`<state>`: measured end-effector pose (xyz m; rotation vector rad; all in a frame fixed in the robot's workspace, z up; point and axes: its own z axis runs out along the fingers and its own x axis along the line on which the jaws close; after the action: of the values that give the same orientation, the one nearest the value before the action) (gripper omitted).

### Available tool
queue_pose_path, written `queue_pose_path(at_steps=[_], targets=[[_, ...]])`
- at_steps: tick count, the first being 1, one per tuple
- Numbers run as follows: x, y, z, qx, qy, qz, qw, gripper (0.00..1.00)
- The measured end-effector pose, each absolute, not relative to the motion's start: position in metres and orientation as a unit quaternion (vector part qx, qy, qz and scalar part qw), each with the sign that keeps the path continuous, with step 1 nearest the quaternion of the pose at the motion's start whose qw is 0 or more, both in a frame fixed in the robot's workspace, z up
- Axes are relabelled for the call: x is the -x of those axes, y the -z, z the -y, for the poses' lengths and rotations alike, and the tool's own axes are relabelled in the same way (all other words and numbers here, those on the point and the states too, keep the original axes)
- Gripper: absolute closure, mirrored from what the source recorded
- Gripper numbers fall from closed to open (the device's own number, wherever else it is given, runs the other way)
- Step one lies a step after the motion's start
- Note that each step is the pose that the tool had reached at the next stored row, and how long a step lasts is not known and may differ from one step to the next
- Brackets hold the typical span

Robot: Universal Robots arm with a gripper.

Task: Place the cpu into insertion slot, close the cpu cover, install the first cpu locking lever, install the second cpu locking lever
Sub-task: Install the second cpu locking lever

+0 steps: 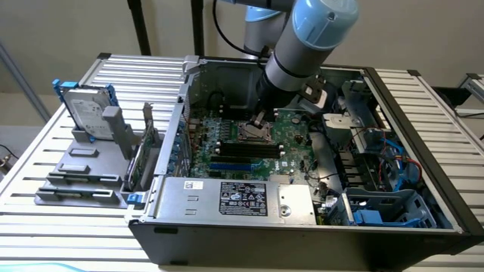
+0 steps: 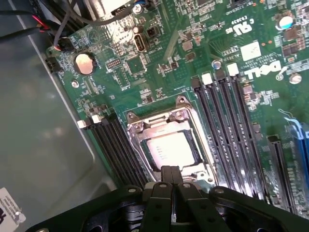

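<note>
I see my gripper (image 2: 170, 175) pinched shut, empty, over the cpu cover (image 2: 170, 126); pressing off-centre risks bending it

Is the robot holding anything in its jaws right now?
No. The gripper has its jaws shut together with nothing between them, right at the edge of the cpu cover lying over the cpu.
</note>
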<state>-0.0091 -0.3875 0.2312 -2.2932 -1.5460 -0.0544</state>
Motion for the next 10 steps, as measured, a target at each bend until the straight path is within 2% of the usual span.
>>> queue_pose_path(at_steps=[10], targets=[[0.028, -0.245, 0.406, 0.814, 0.019, 0.549, 0.187, 0.89]])
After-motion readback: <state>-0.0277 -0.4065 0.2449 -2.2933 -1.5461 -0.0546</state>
